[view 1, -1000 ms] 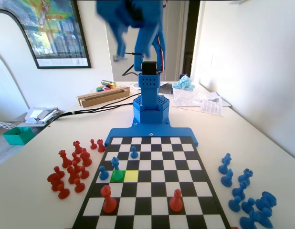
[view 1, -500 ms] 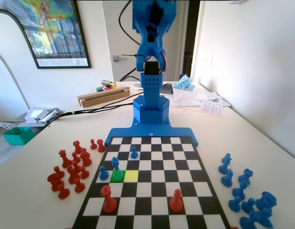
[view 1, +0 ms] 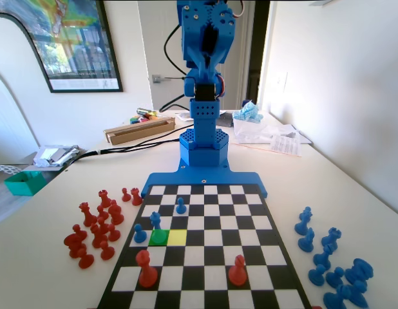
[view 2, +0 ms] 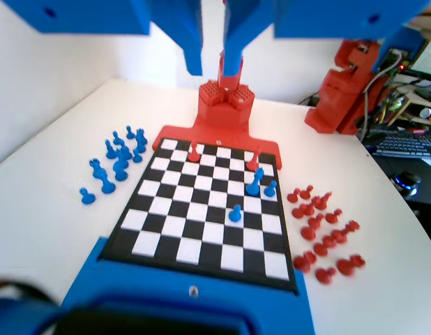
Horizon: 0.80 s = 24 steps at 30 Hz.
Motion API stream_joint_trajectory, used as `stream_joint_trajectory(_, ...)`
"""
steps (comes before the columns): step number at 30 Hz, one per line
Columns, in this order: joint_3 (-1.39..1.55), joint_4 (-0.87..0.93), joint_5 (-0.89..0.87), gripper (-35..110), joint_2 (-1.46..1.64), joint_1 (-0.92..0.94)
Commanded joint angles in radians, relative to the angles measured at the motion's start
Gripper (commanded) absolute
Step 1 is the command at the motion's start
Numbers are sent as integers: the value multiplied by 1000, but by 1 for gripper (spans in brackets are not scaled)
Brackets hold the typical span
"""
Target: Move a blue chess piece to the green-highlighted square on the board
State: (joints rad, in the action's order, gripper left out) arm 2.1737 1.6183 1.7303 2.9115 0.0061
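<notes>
- The gripper (view 2: 214,59) is hanging high over the board (view 1: 205,283), at the top centre of the wrist view, jaws slightly apart and holding nothing.
- It is probably sitting that high to take in the whole board before coming down; no pawn is being approached yet.
- The green square (view 1: 159,237) is lying in the left part of the fixed view, touching the yellow square (view 1: 177,237) on its right, and is standing empty.
- Three blue pieces are standing on the board: one (view 1: 140,233) just left of the green square, one (view 1: 155,220) just above it, and one (view 1: 180,205) further up and to the right.
- The nearest pawn, left of green, looks like the likeliest one to move.
- Two red pieces are standing on the board in the lower part of the fixed view, one left (view 1: 147,269) and one right (view 1: 237,270).
- The spare red pieces (view 1: 99,225) are lying in a cluster off the board's left, the spare blue pieces (view 1: 331,261) off its right, presumably parked as captured; both are too bunched to count surely.
</notes>
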Motion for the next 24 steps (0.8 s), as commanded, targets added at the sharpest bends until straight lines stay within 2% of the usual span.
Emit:
stream_joint_trajectory(1,5,-23,8,1,49,-2)
stream_joint_trajectory(24,9,-48,6,1,144,15)
